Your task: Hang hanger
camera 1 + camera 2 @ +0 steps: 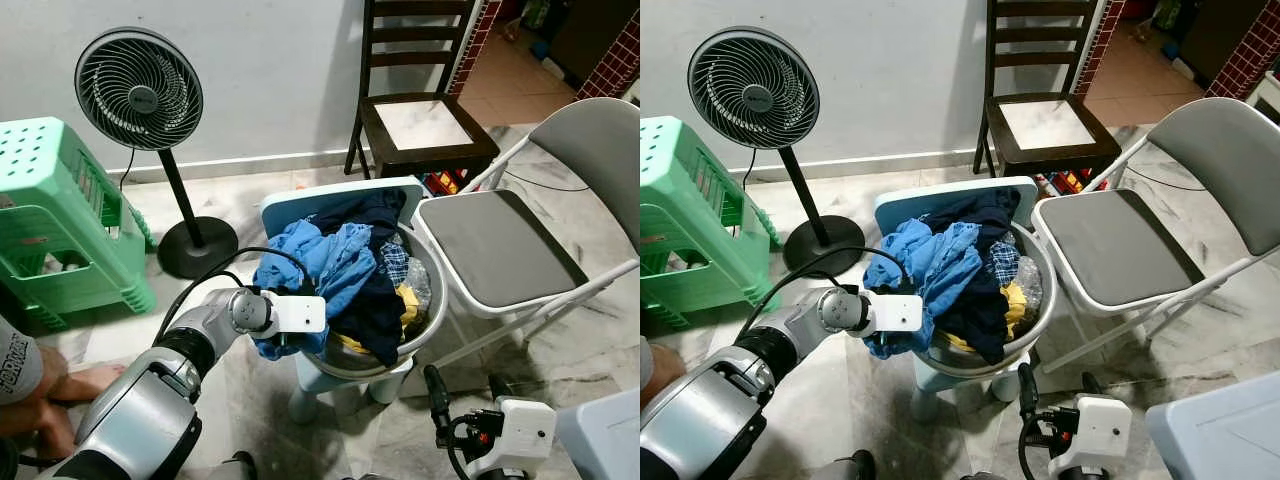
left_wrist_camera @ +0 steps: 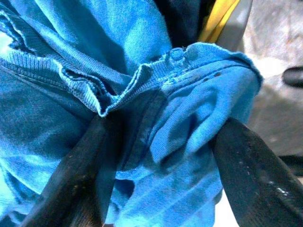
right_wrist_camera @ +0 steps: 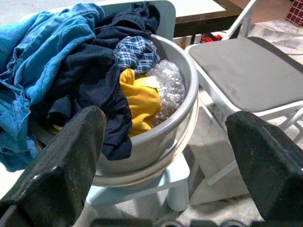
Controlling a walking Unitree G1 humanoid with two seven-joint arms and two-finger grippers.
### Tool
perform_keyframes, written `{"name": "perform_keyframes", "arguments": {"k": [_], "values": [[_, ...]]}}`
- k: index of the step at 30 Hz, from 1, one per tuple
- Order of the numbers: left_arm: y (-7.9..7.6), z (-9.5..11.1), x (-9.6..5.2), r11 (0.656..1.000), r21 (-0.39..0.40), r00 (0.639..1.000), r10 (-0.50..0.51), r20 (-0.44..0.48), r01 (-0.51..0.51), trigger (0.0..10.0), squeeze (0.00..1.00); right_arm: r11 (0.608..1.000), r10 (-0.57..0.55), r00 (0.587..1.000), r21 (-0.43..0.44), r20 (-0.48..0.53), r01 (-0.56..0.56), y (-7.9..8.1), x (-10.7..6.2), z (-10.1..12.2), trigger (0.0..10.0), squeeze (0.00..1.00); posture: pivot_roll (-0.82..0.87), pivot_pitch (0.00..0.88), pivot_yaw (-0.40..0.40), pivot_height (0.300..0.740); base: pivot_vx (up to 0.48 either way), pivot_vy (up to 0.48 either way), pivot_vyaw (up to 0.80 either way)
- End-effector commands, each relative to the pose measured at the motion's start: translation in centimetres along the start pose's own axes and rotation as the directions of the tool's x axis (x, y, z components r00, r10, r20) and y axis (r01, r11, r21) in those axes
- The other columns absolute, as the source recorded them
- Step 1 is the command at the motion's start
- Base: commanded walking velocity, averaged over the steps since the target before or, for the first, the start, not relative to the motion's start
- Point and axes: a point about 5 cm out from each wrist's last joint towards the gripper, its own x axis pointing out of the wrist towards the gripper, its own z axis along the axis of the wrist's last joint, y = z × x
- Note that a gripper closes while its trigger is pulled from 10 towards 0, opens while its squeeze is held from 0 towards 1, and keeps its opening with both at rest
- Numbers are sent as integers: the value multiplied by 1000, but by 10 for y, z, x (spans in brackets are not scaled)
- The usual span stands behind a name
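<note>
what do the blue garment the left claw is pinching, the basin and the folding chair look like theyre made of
Blue garment: soft knit cotton by the look, matte, with a ribbed stitched hem between the left claw fingers.
Basin: likely grey plastic, smooth with a dull sheen; painted metal can't be ruled out.
Folding chair: white tube frame, probably painted metal, with a grey padded seat that looks like matte vinyl.

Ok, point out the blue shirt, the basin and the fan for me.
blue shirt [image 1: 325, 262], left eye view, on the bunched cloth at the pile's top.
basin [image 3: 182, 101], right wrist view, on its grey wall.
fan [image 1: 138, 88], left eye view, on the grille's hub.
</note>
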Motion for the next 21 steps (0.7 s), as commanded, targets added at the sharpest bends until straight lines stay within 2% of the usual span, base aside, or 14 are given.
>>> {"name": "perform_keyframes", "arguments": {"k": [1, 10, 21], "values": [[4, -1, -2, 1000, 23, 1000, 17, -11, -17, 0, 0, 1000, -8, 1000, -9, -17, 7, -3, -2, -2, 10000, 0, -19, 167, -77, 740, 0, 0, 0], [10, 0, -4, 995, 35, 996, 93, 12, -93, 0, 0, 1000, -1, 1000, -12, -15, 1, -4, 0, -2, 10000, 0, -12, 163, -83, 740, 0, 0, 0], [14, 1, -5, 990, 31, 990, 137, 20, -138, 0, 0, 1000, -1, 1000, -17, -12, 1, -5, 3, 0, 10000, 0, -9, 161, -87, 740, 0, 0, 0]]}}
